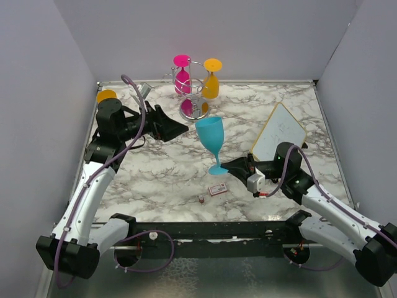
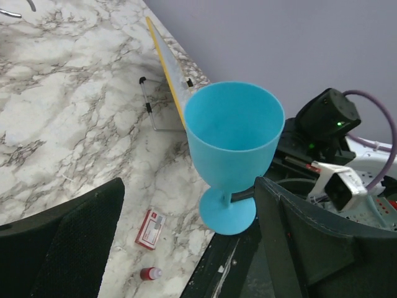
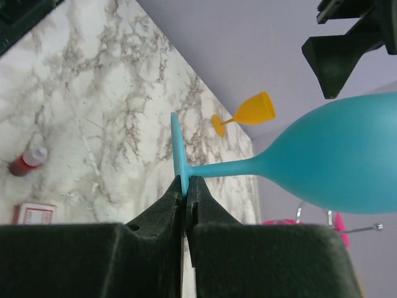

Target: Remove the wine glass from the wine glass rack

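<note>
Currently right claw (image 3: 185,186) clenched on the foot of the blue wine glass (image 1: 209,133), glass tilted, apart from the wine glass rack (image 1: 194,107), probably off the counter (image 1: 155,167); left claw (image 1: 180,129) released.

Counting it all up, I'm getting four wine glasses: one blue glass (image 1: 209,133), one pink glass (image 1: 182,77), and two orange ones, the hanging orange glass (image 1: 211,84) plus the corner orange glass (image 1: 106,95) that's sitting at the far left corner of the surface (image 1: 155,167). One wine glass rack (image 1: 194,108) is standing by the far edge. One whiteboard (image 1: 279,131) is sitting by the right edge. Toward the near edge I'm seeing one little red-and-white box (image 1: 217,189) and one tiny red bottle (image 1: 201,198). Two robot hands are showing too, the left hand (image 1: 181,128) and the right hand (image 1: 225,165).
</note>
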Motion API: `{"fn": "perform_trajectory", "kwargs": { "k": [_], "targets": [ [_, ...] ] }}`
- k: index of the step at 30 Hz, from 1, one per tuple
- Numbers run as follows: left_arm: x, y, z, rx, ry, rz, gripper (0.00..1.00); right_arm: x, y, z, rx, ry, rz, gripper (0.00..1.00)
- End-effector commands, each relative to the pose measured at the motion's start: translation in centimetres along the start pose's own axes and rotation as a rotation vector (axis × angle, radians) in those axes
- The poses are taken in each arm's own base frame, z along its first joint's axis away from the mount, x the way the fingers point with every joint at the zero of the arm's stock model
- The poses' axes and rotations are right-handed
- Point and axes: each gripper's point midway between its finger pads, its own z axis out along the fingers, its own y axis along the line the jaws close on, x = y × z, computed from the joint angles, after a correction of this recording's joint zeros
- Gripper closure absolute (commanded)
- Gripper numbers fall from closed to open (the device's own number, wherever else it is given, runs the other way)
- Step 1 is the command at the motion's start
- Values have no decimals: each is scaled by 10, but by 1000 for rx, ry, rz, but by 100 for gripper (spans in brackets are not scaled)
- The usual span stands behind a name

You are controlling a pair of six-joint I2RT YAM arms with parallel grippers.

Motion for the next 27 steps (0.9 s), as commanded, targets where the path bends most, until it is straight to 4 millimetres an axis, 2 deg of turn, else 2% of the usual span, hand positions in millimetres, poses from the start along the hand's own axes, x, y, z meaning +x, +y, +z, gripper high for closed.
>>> {"fn": "perform_trajectory", "kwargs": {
  "k": [1,6,10,13,21,27],
  "targets": [
    [-19,-30,-4,68,-21,-42,12,-1,-2,1,-25,-12,-371,99],
    [-13,-24,2,51,36,-147,12,20,0,-1,-12,90,-518,99],
    [-2,-13,7,7,112,-160,15,37,1,2,-41,201,-585,99],
    [9,-8,10,-29,165,-153,18,39,1,2,-37,221,-608,99],
    [41,-8,20,-77,308,-100,30,46,7,6,-68,271,-630,99],
    [53,-11,25,-74,363,-82,49,49,10,8,-84,303,-648,99]
  ]
}}
